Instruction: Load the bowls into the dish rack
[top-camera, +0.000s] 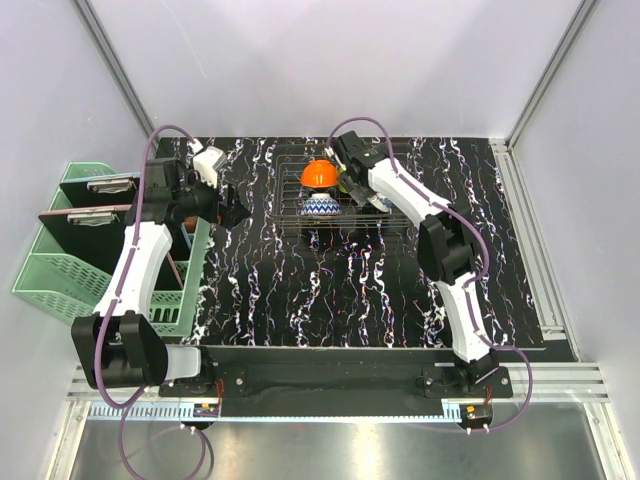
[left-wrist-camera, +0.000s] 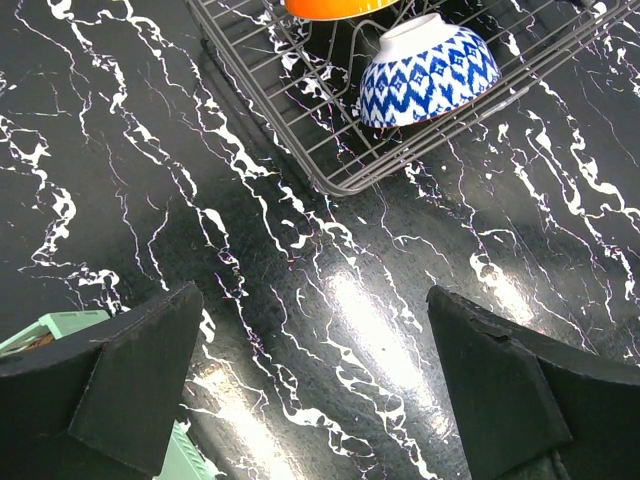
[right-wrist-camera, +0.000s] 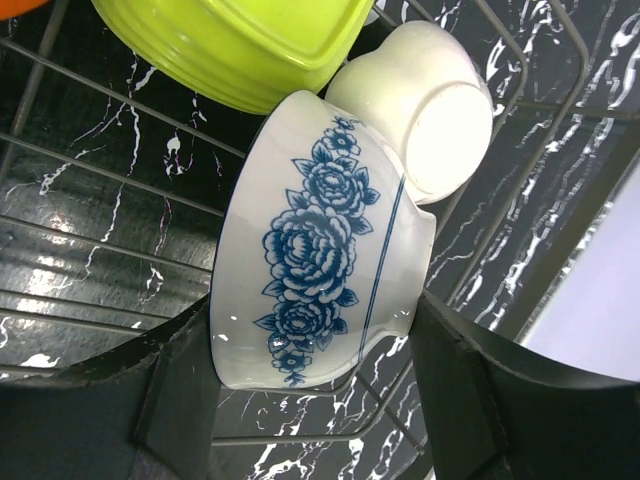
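Dish rack (top-camera: 288, 195), a low dark wire grid, stands at the far edge of the black, white-veined table (top-camera: 300, 290), near its middle. On its left side lie an orange bowl (top-camera: 320, 173) and, nearer, a blue-and-white zigzag bowl (left-wrist-camera: 430, 75) tipped on its side. The right gripper (right-wrist-camera: 320, 340) is inside the rack, clamped on a white bowl with blue roses (right-wrist-camera: 320, 250), held on edge. That bowl touches a lime-green bowl (right-wrist-camera: 250, 45) and a plain white bowl (right-wrist-camera: 430, 100) lying bottom outward. The left gripper (left-wrist-camera: 315, 390) hangs spread wide and unladen over the table beside the rack's left side, near a mint-green basket (top-camera: 50, 270).
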